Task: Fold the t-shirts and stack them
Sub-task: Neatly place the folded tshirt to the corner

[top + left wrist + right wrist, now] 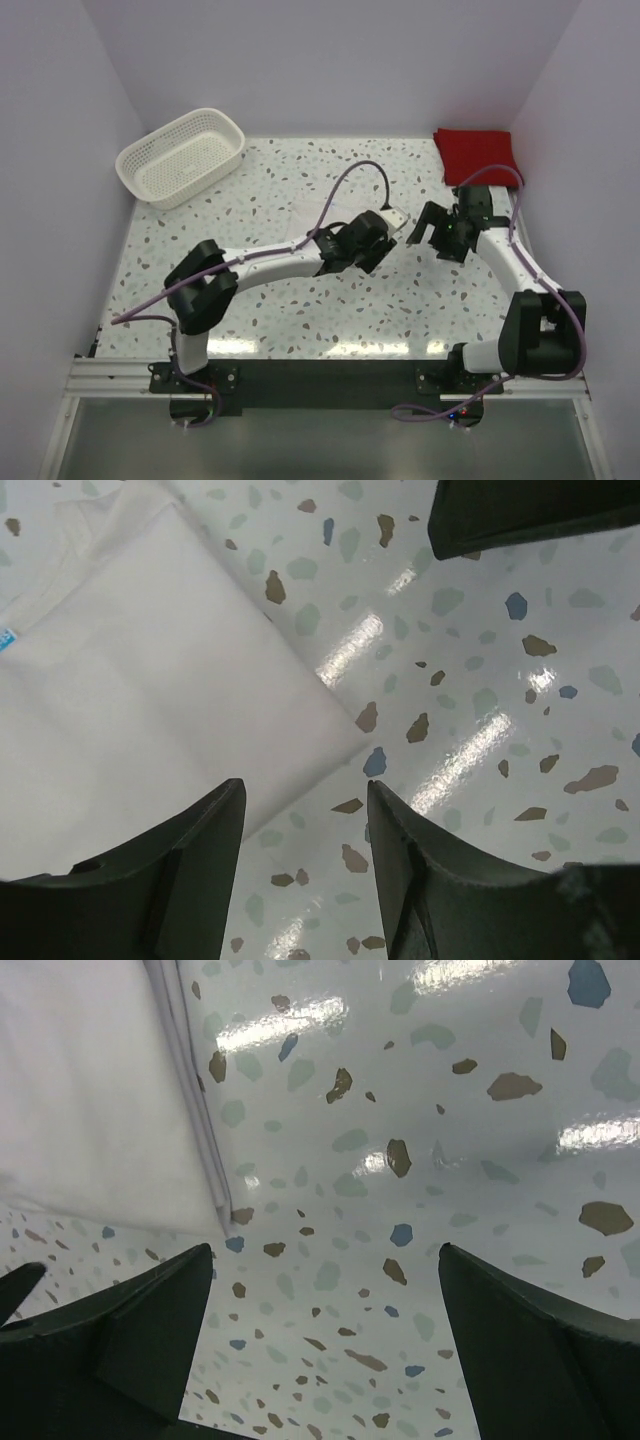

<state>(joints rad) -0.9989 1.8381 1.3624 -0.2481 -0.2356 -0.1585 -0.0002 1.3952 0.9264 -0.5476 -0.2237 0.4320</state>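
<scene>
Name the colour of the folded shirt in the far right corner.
The shirt is red, clearest from the top view.

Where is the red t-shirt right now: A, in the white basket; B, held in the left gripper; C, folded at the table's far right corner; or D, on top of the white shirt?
C: the red t-shirt lies folded at the far right corner of the table.

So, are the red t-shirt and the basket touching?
Apart. The top external view shows the basket far left and the red t-shirt far right, with a wide stretch of table between them.
</scene>
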